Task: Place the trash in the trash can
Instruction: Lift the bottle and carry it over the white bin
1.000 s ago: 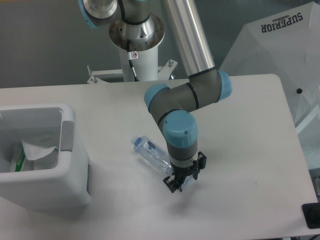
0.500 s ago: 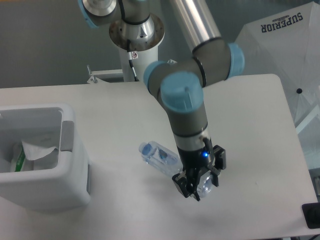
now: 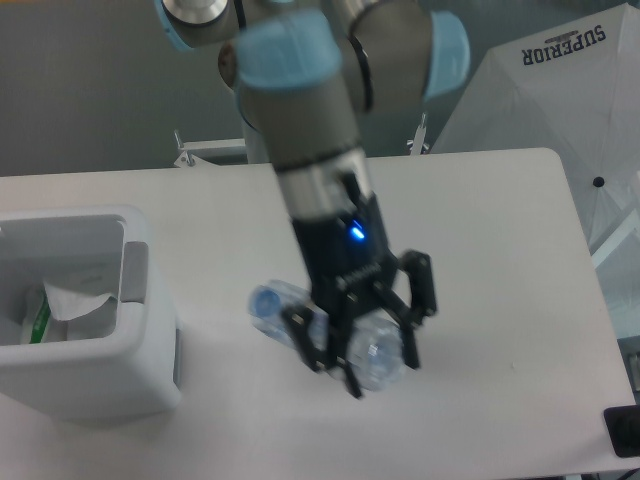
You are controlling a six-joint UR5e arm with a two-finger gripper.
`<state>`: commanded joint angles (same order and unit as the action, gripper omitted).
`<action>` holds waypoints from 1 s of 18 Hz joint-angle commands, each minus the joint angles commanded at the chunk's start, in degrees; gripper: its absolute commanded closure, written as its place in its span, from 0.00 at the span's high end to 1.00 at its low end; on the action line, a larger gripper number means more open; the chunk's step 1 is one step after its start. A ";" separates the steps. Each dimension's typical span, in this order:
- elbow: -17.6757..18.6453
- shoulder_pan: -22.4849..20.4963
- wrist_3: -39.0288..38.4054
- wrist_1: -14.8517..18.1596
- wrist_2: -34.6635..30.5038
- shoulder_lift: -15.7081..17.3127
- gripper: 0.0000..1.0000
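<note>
My gripper (image 3: 368, 358) is shut on the clear blue-tinted plastic bottle (image 3: 372, 355) and holds it in the air above the table, well up toward the camera. The bottle lies roughly level, its blue cap (image 3: 264, 301) pointing left and its base between the black fingers (image 3: 318, 343). The white trash can (image 3: 100, 375) stands at the left edge of the table, to the left of the gripper. Inside it lies a white wrapper (image 3: 62, 303) with a green strip showing beside it.
The white table (image 3: 500, 260) runs to its right edge near a white folded umbrella (image 3: 560, 90). A small dark object (image 3: 625, 430) sits at the bottom right corner. The arm's base column (image 3: 270, 120) stands behind the table.
The gripper has risen with the bottle off the table and shifted slightly left, toward the camera. The trash can has not moved.
</note>
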<state>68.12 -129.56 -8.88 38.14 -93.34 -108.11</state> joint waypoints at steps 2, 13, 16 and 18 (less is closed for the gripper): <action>-0.09 2.19 -0.09 0.00 -0.09 1.67 0.64; 1.05 15.20 -0.70 0.09 -0.35 1.50 0.64; 2.10 16.96 -0.62 0.09 -0.44 0.62 0.64; 3.76 17.41 -0.62 0.09 -0.53 0.62 0.64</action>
<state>71.89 -112.15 -9.49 38.23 -93.87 -107.49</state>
